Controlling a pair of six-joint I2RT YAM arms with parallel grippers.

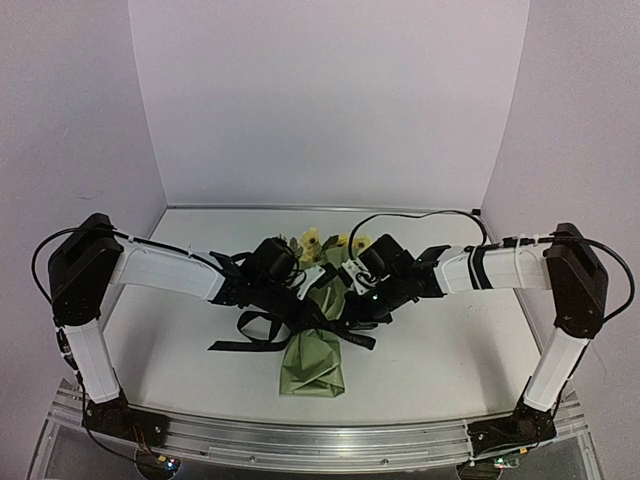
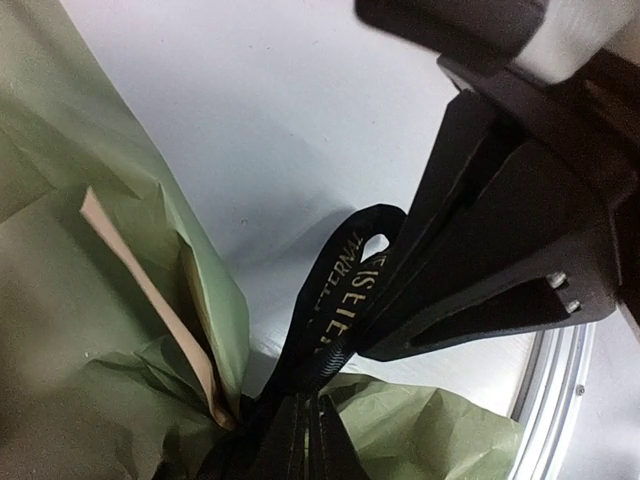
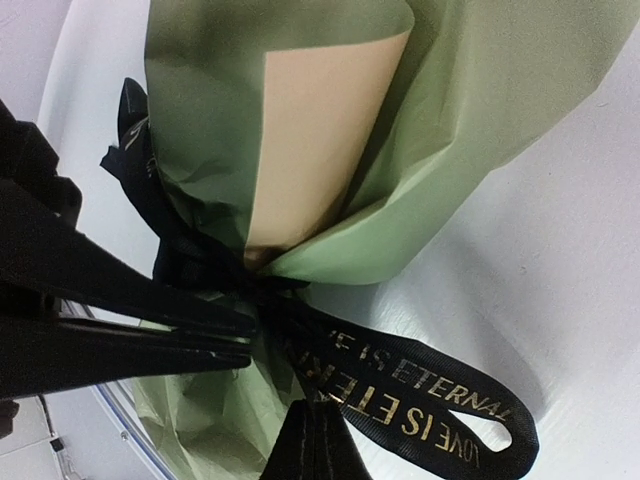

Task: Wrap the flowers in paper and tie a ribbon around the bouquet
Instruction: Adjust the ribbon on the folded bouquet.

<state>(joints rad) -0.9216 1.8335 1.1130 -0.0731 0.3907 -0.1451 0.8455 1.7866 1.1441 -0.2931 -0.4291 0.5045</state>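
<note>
The table [image 1: 180, 350] bears the bouquet [image 1: 315, 365], wrapped, the flowers [image 1: 312, 240] at its far end. The ribbon [image 3: 400, 390] is looped round the bouquet's waist; tying is judged in hand. Left of the bouquet the left gripper [image 2: 372, 338], right of it the right gripper [image 3: 250, 338], are each clamped on ribbon; opposed outward pulls are called for next

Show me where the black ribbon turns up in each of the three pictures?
Top view: the ribbon sits at centre, around the waist of the paper, with tails trailing left.
Left wrist: a lettered loop of ribbon at centre, rising from the bottom edge.
Right wrist: a lettered loop of ribbon at lower right, running out from the paper's waist.
Shared landmark: the pinched waist of the green paper, where the ribbon goes round it.
</note>
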